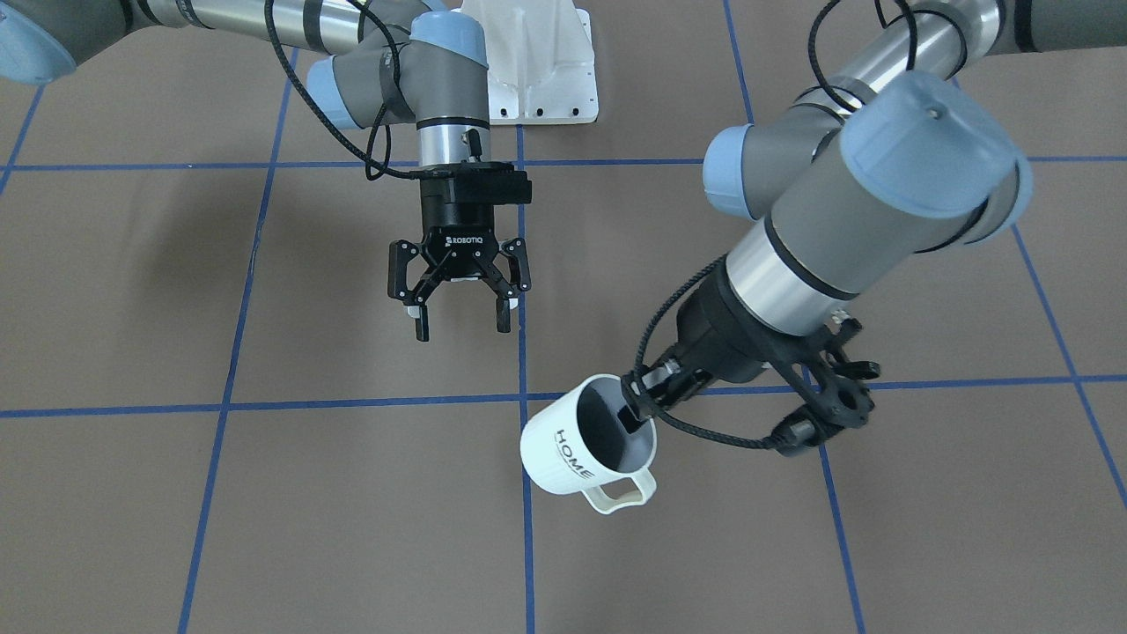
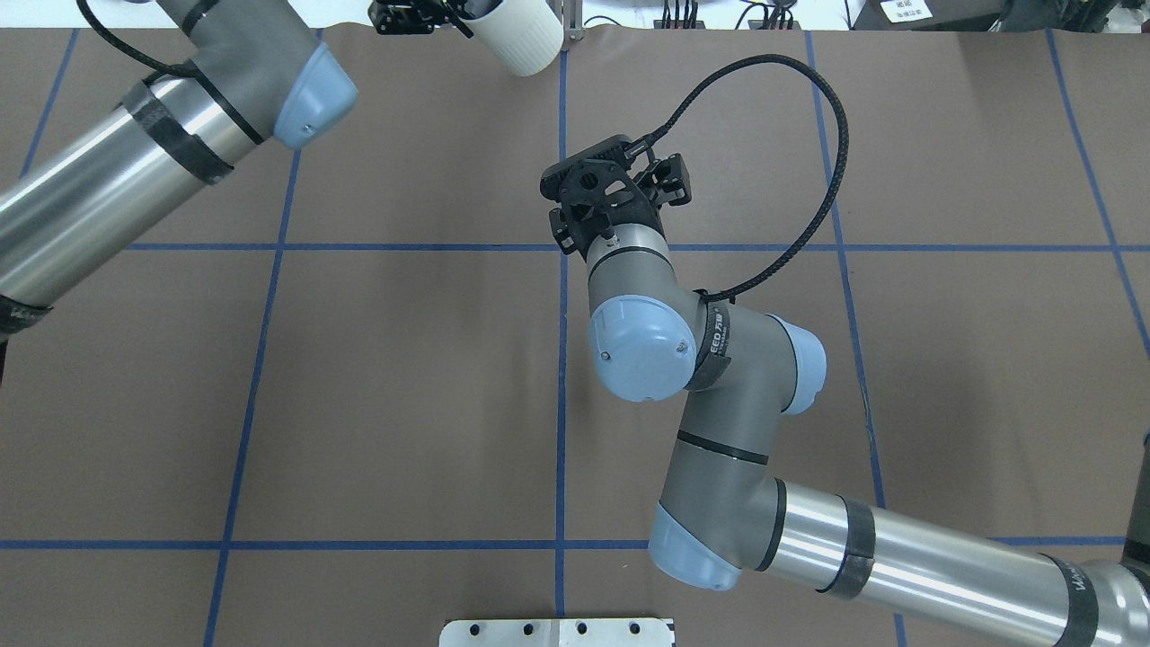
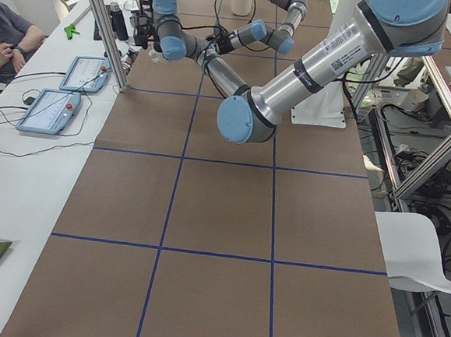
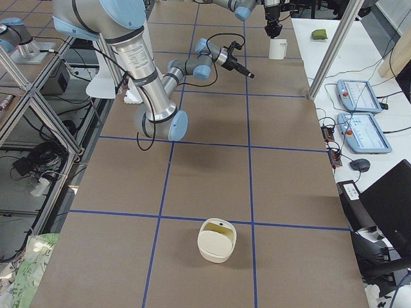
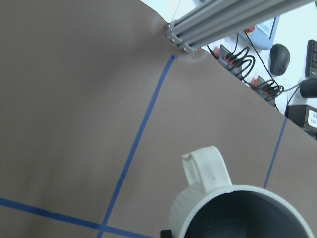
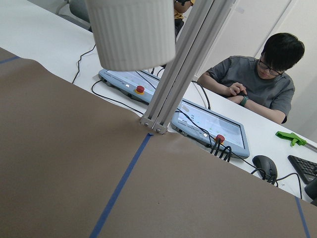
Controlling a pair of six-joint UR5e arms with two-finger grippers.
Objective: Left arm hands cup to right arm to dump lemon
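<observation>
The cup (image 1: 585,445) is held tilted at lower centre of the front view, rim pinched by the left end effector (image 1: 638,407), 1 finger inside. The lemon can't be seen, tbh. The right end effector (image 1: 463,328), spread and empty up-left, should be clamped on the bare wall before release.

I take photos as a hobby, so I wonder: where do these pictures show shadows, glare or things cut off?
Front-facing view: even light, soft faint shadows on the table, a glare stripe on the left arm. Left wrist view: the cup is cropped by the bottom edge; the top right corner is washed out. Right wrist view: the cup is cropped by the top edge.
</observation>
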